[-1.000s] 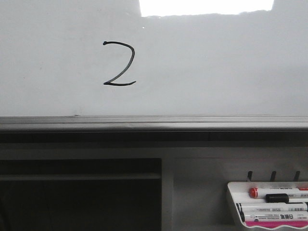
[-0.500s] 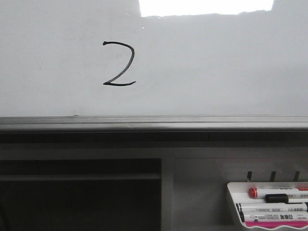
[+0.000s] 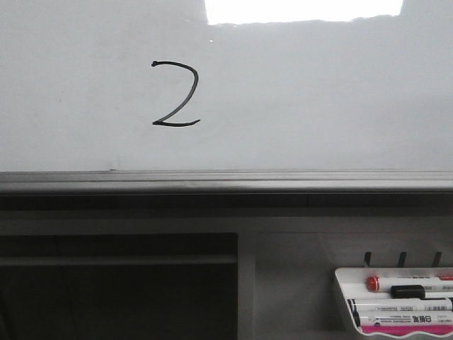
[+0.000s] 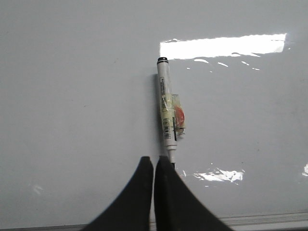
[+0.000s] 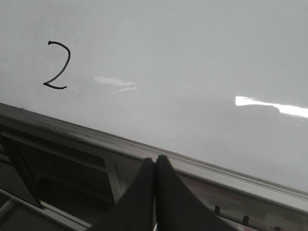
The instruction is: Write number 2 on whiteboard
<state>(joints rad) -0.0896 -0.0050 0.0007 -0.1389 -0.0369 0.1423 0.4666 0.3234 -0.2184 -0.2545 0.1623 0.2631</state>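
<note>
A thin black number 2 [image 3: 175, 94] stands on the glossy pale whiteboard [image 3: 318, 106], left of the middle in the front view. It also shows in the right wrist view as the number 2 [image 5: 57, 66] on the whiteboard [image 5: 192, 57]. A white marker [image 4: 166, 106] with a taped label lies against the whiteboard [image 4: 72, 96], its lower end hidden behind one fingertip [image 4: 166, 166]. My left gripper [image 4: 154, 161] is shut with nothing between its fingers. My right gripper [image 5: 154, 160] is shut and empty over the board's grey frame. Neither gripper shows in the front view.
The grey metal frame edge [image 3: 226, 180] runs along the near side of the board. Below it at the right hangs a small white tray [image 3: 343, 297] with several markers. A dark recess [image 3: 113, 290] lies below at the left.
</note>
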